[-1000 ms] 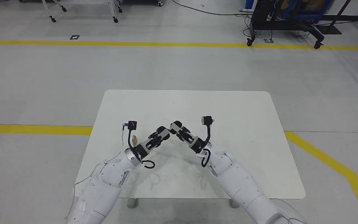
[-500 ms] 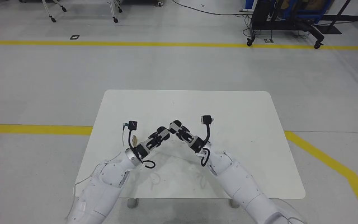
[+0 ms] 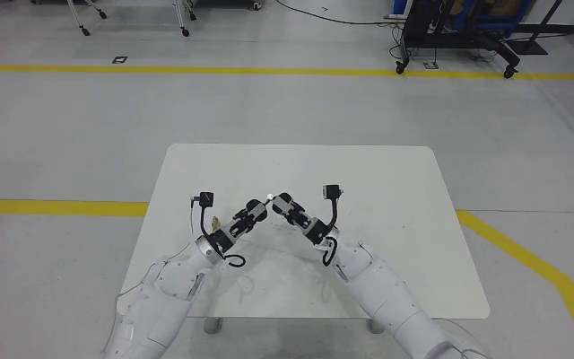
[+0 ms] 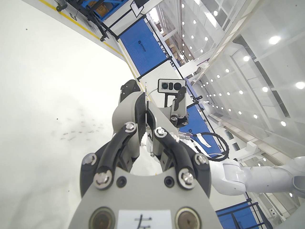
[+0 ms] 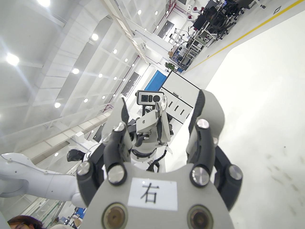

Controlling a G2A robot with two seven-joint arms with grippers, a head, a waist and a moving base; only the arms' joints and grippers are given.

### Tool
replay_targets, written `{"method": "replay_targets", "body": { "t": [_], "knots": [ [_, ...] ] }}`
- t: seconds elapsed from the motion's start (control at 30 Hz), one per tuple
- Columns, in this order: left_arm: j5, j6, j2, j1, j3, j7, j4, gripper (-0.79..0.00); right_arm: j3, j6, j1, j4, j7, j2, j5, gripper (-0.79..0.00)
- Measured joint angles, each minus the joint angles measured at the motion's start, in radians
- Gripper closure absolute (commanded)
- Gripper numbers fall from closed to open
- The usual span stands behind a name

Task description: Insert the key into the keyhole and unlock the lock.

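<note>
The left gripper (image 4: 144, 111) is clamped on the key (image 4: 145, 94), a thin flat strip of metal seen edge-on between its 2 pads and held up off the table (image 3: 386, 179), near its middle. The right gripper (image 5: 162, 103) faces it, just beside, with its fingers spread wide and holding nothing. The key looks light, stiff and smooth, so it could slip or swivel in a loose pinch. A grip flat across the broad faces of the bow suits it, leaving the blade free. The end poking out toward the right gripper seems to carry a round eye, perhaps the bow, though it is too small to be sure.
</note>
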State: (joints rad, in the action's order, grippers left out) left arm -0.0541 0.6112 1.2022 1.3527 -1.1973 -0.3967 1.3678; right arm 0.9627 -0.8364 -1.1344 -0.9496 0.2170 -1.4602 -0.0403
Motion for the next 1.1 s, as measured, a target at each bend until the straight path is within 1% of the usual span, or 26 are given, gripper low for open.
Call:
{"method": "replay_targets", "body": {
  "t": [0.27, 0.37, 0.4, 0.5, 0.53, 0.6, 0.67, 0.77, 0.8, 0.83, 0.87, 0.9, 0.93, 1.03, 1.1],
  "knots": [
    [-0.002, 0.003, 0.0, 0.001, -0.002, 0.003, 0.001, 0.0, 0.0, 0.0, 0.0, 0.0, 0.0, 0.0, 0.0, -0.785],
    [0.022, -0.021, 0.001, 0.006, 0.0, 0.006, 0.008, 0.0, 0.006, 0.004, 0.001, -0.013, 0.028, 0.006, -0.029, -0.785],
    [0.019, -0.027, 0.001, 0.006, 0.002, 0.0, 0.012, 0.0, 0.016, -0.001, 0.009, -0.012, 0.046, 0.013, -0.054, -0.785],
    [0.001, -0.017, -0.001, 0.007, 0.011, -0.033, 0.026, 0.0, 0.078, -0.045, 0.035, -0.01, 0.11, 0.048, -0.193, -0.785],
    [-0.001, -0.009, -0.002, 0.006, 0.014, -0.054, 0.028, 0.0, 0.107, -0.072, 0.038, -0.017, 0.147, 0.063, -0.237, -0.785],
    [0.007, 0.004, -0.004, 0.003, 0.02, -0.094, 0.029, 0.0, 0.142, -0.105, 0.037, -0.033, 0.226, 0.086, -0.268, -0.785],
    [0.047, 0.023, -0.006, -0.006, 0.028, -0.16, 0.021, 0.0, 0.171, -0.131, 0.03, -0.059, 0.343, 0.109, -0.227, -0.659],
    [0.067, 0.047, -0.012, -0.025, 0.032, -0.249, 0.005, 0.0, 0.195, -0.116, 0.022, -0.095, 0.514, 0.137, -0.098, -0.56],
    [0.064, 0.054, -0.013, -0.029, 0.032, -0.265, 0.002, 0.0, 0.199, -0.107, 0.021, -0.106, 0.564, 0.144, -0.062, -0.474],
    [0.063, 0.064, -0.014, -0.032, 0.035, -0.284, 0.0, 0.0, 0.2, -0.096, 0.018, -0.12, 0.623, 0.152, -0.017, -0.437],
    [0.06, 0.069, -0.015, -0.034, 0.037, -0.296, -0.002, 0.0, 0.197, -0.087, 0.015, -0.131, 0.662, 0.156, 0.014, -0.437],
    [0.054, 0.073, -0.016, -0.037, 0.039, -0.306, -0.004, 0.0, 0.191, -0.073, 0.013, -0.143, 0.691, 0.161, 0.038, -0.413],
    [0.046, 0.078, -0.017, -0.038, 0.042, -0.314, -0.005, 0.0, 0.18, -0.051, 0.011, -0.158, 0.719, 0.167, 0.059, -0.431],
    [0.037, 0.084, -0.018, -0.041, 0.053, -0.325, -0.004, 0.0, 0.148, -0.018, 0.013, -0.178, 0.749, 0.181, 0.063, -0.413],
    [0.031, 0.084, -0.019, -0.042, 0.057, -0.326, -0.005, 0.0, 0.132, -0.016, 0.015, -0.178, 0.751, 0.188, 0.07, -0.388]
  ]
}}
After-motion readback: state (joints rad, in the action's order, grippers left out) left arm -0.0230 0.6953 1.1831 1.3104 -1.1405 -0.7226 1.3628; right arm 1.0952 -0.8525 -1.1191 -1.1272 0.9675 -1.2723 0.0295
